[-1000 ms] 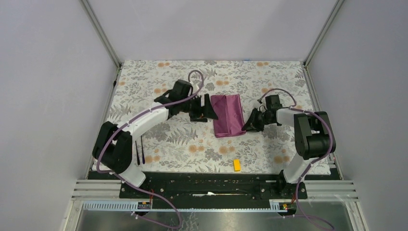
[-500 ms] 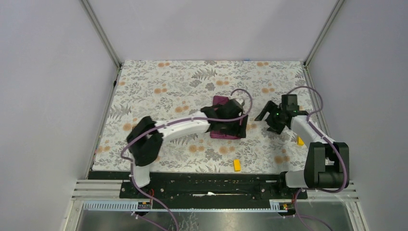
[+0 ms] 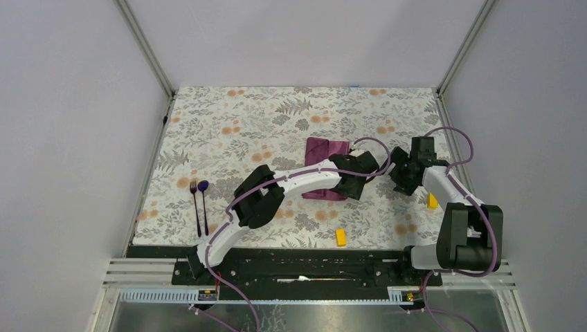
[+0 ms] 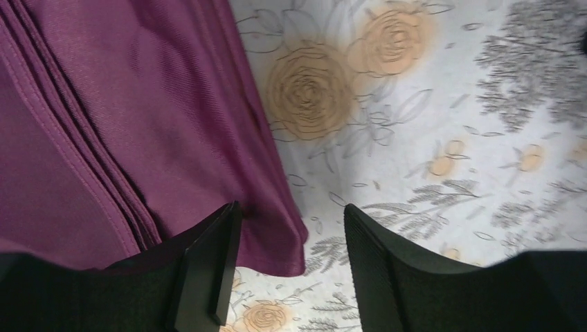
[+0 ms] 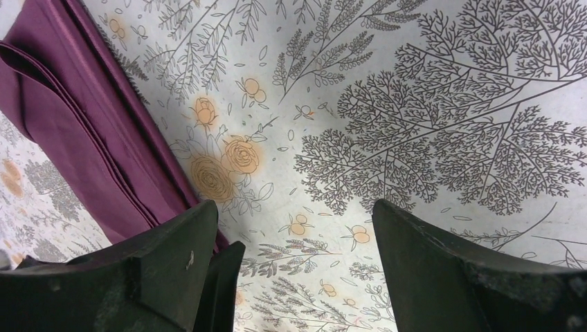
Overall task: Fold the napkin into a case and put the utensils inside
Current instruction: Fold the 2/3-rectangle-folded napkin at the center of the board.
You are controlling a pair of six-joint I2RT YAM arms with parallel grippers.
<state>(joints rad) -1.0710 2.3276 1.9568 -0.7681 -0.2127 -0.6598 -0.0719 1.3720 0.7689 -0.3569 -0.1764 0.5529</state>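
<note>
Right of desk centre: folded napkin (image 3: 320, 148), both hands released beside it.

Lying as a layered plum band on the floral desk (image 3: 277, 111), middle and right side partly covered by the left arm (image 3: 304, 181) in the top view. Left hand (image 4: 289, 214) spread over the napkin's corner, one finger above the cloth, the other above bare desk, gripping nothing. Right hand (image 5: 294, 214) wide apart just beside the cloth's edge, only printed leaves between its fingers. Two utensils (image 3: 201, 204) side by side near the left desk edge, well apart from the napkin. One yellow block (image 3: 340, 237) by the near edge, another (image 3: 432, 201) tucked against the right arm (image 3: 443, 185). Cut off in both wrist views: most of the napkin; number of folds hard to make out.
</note>
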